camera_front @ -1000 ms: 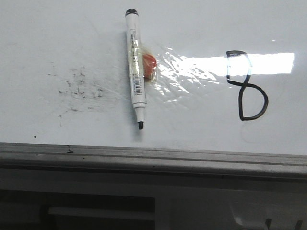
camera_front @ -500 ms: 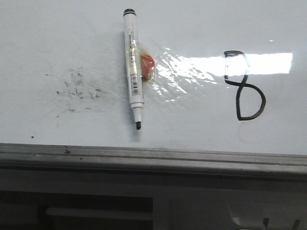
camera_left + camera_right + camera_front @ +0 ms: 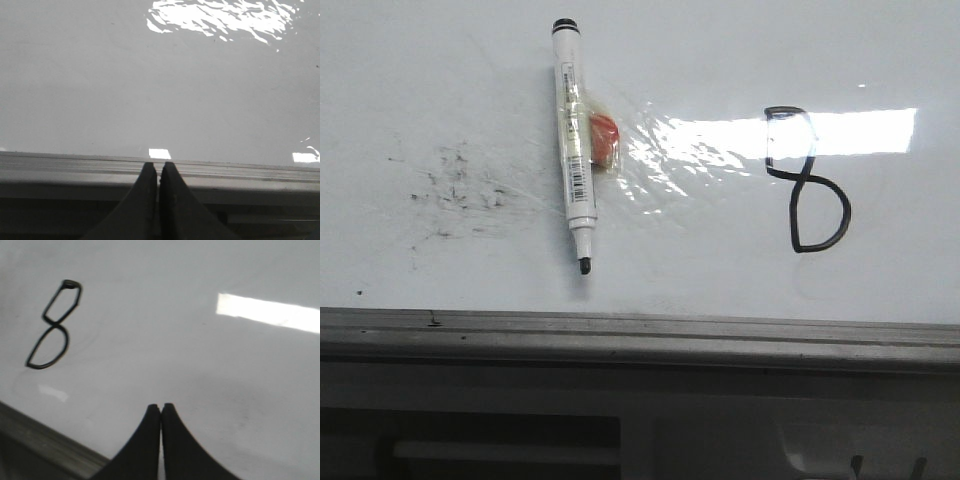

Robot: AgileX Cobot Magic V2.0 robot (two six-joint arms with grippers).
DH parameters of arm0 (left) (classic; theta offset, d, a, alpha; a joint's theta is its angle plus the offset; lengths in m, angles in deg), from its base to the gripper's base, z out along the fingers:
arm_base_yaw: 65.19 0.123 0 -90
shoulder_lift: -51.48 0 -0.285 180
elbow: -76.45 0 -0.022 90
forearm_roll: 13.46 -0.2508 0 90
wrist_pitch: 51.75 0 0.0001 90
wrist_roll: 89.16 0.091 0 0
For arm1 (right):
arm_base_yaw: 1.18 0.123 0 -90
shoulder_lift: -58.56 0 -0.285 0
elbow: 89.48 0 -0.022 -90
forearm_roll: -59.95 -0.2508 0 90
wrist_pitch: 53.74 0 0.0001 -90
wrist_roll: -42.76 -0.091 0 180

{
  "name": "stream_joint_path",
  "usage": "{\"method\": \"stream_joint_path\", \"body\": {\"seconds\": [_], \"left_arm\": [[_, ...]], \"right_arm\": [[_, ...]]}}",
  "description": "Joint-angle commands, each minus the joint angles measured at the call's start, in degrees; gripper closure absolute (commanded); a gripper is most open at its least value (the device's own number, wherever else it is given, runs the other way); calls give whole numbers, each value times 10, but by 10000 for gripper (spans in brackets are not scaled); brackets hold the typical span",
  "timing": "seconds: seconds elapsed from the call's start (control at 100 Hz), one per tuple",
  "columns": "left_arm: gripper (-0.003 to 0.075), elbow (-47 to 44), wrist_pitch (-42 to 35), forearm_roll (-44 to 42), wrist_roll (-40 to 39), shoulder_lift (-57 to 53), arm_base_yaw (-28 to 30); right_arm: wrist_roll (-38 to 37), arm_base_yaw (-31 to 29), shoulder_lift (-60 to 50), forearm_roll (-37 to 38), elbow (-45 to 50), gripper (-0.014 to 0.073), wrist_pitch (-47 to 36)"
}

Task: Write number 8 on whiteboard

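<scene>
The number 8 [image 3: 804, 178] is drawn in thin black line on the right part of the whiteboard [image 3: 720, 260], and it also shows in the right wrist view as the number 8 [image 3: 54, 325]. A white marker [image 3: 574, 145] with a black tip lies uncapped on the board, left of centre, with a red blob under clear tape beside it. My left gripper [image 3: 159, 164] is shut with nothing in it, over the board's grey edge rail [image 3: 75, 167]. My right gripper [image 3: 161, 406] is shut and empty above the whiteboard [image 3: 210, 365], well away from the 8. Neither gripper appears in the front view.
Black ink specks [image 3: 450, 190] are scattered left of the marker. A bright glare patch [image 3: 720, 140] crosses the board's middle. The grey metal rail [image 3: 640, 335] runs along the near edge, with dark space below it.
Everything on the board has slid a little leftward in the front view, so that view has shifted. The marker and the 8 keep their places relative to each other.
</scene>
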Motion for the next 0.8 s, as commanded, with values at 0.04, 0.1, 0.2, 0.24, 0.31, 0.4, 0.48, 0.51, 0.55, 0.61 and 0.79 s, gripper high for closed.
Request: {"method": "stream_joint_path", "body": {"seconds": [0.04,0.1,0.2,0.24,0.31,0.4,0.48,0.51,0.55,0.61,0.79], "left_arm": [[741,-19,-16,8,-5,-18,2],[741,-19,-16,8,-5,-18,2],[741,-19,-16,8,-5,-18,2],[741,-19,-16,8,-5,-18,2],[741,-19,-16,8,-5,-18,2],[741,-19,-16,8,-5,-18,2],[741,-19,-16,8,-5,-18,2],[741,-19,-16,8,-5,-18,2],[741,-19,-16,8,-5,-18,2],[741,-19,-16,8,-5,-18,2],[741,-19,-16,8,-5,-18,2]], "right_arm": [[-54,-57,6,43,8,646,-14],[-54,-71,-2,43,8,646,13],[-55,-78,-23,43,8,646,80],[-57,-79,-35,43,8,646,108],[-63,-79,-58,48,8,646,143],[-63,-79,-87,60,8,646,153],[-63,-79,-92,66,8,646,153],[-63,-79,-92,69,8,646,153],[-63,-79,-92,69,8,646,153],[-63,-79,-92,73,8,646,153],[-63,-79,-92,77,8,646,151]]}}
